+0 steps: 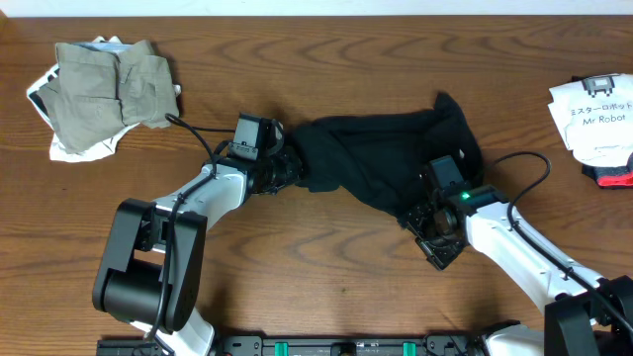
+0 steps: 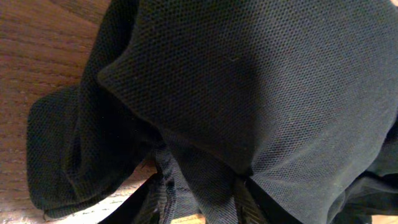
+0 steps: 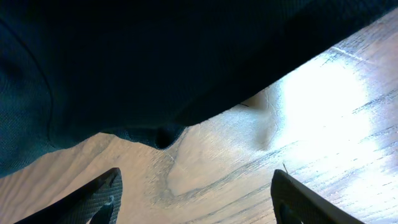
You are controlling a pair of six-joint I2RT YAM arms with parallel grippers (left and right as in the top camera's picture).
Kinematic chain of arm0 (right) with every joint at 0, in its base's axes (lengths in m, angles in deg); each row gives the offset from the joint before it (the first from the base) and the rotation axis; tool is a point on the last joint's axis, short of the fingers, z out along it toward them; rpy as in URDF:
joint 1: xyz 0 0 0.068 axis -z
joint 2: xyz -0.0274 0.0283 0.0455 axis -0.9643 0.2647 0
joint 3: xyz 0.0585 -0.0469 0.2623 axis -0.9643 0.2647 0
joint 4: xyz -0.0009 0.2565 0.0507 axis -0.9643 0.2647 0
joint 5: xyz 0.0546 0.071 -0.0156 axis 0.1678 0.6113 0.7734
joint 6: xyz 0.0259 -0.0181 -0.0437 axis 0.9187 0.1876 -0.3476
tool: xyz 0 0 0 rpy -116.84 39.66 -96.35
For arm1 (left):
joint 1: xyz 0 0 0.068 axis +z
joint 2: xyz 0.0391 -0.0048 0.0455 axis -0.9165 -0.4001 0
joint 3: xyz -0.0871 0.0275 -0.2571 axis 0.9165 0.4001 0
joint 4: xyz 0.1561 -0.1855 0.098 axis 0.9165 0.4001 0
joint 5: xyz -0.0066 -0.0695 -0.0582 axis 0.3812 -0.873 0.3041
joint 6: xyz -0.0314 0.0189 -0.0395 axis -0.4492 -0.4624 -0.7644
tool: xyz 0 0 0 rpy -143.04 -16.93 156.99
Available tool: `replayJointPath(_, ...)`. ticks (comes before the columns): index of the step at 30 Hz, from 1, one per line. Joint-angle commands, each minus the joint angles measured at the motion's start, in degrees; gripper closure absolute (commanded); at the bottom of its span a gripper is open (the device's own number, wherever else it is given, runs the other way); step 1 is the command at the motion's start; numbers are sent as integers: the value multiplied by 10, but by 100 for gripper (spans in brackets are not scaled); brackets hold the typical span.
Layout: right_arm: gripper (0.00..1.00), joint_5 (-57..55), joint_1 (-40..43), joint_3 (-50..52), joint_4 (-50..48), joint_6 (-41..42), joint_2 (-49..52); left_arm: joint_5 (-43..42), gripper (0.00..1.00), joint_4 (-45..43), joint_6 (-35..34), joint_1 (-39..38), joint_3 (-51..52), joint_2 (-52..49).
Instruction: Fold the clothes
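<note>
Across the desk point(image 1: 326, 287), the black shirt point(image 1: 376, 158) lies bunched; left pincer point(image 2: 200, 200) sits part open around its fabric, right pincer point(image 3: 196, 186) gapes wide, holding nothing.

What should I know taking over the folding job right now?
Left hand: part open at the left end of the black shirt, fabric bunched between its fingers.
Right hand: open, low over the table by the shirt's right end, holding nothing.
The shirt lies crumpled mid-table, not folded.
Khaki garment sits far left on something white; white printed garment is at the right edge. Both look folded.
To do: spread and fold the black shirt.
</note>
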Motion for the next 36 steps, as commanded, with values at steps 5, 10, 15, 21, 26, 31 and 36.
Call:
replayJointPath(5,27,-51,-7,4,0,27,4,5,62,2,1,0,-1,-8)
replayJointPath(10,28,-51,-7,4,-9,42,4,7,61,2,1,0,2,-8)
replayJointPath(15,27,-51,-7,4,-40,46,4,7,62,2,1,0,2,-8)
replayJointPath(21,27,-74,-7,4,-49,46,5,7,62,2,1,0,2,-8)
replayJointPath(26,27,-83,-7,4,-56,46,21,7,61,2,1,0,2,-8)
replayJointPath(31,27,-78,-7,4,-80,45,47,7,61,5,2,0,2,-8)
replayJointPath(36,31,-75,-7,4,-88,43,58,7,62,6,6,0,2,-8)
